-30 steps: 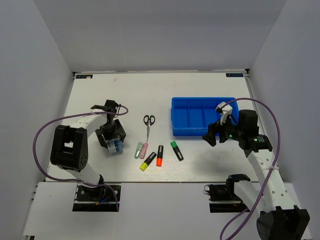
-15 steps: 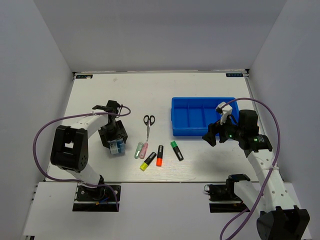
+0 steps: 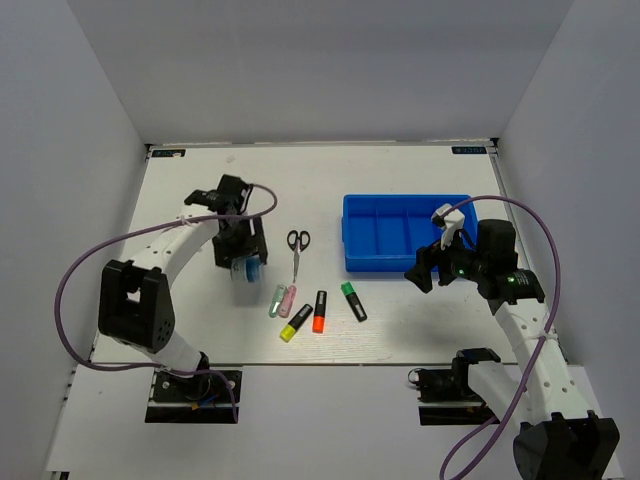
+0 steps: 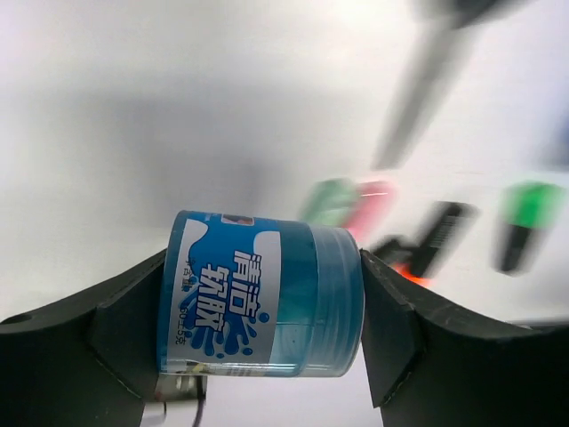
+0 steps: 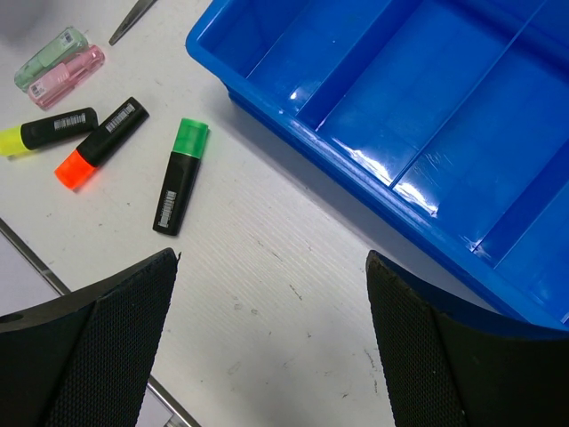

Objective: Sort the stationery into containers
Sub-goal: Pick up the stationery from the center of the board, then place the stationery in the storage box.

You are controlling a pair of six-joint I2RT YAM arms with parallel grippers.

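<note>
My left gripper (image 3: 243, 270) is shut on the small round blue-and-white jar (image 4: 260, 295) and holds it above the table, left of the scissors (image 3: 297, 248). The pale green (image 3: 276, 298) and pink (image 3: 288, 298) highlighters lie side by side, with the yellow (image 3: 294, 324), orange (image 3: 319, 311) and green (image 3: 353, 301) ones near them. The blue tray (image 3: 405, 232) stands at the right, its compartments bare. My right gripper (image 3: 422, 275) is open and empty beside the tray's near edge; its wrist view shows the green highlighter (image 5: 180, 175) and the tray (image 5: 427, 133).
White walls close in the table on the left, back and right. The purple cables loop beside both arms. The arm bases sit at the near edge.
My left gripper has lifted the jar and carried it away from the near left, toward the back and right, closer to the scissors. The right arm has not moved.
</note>
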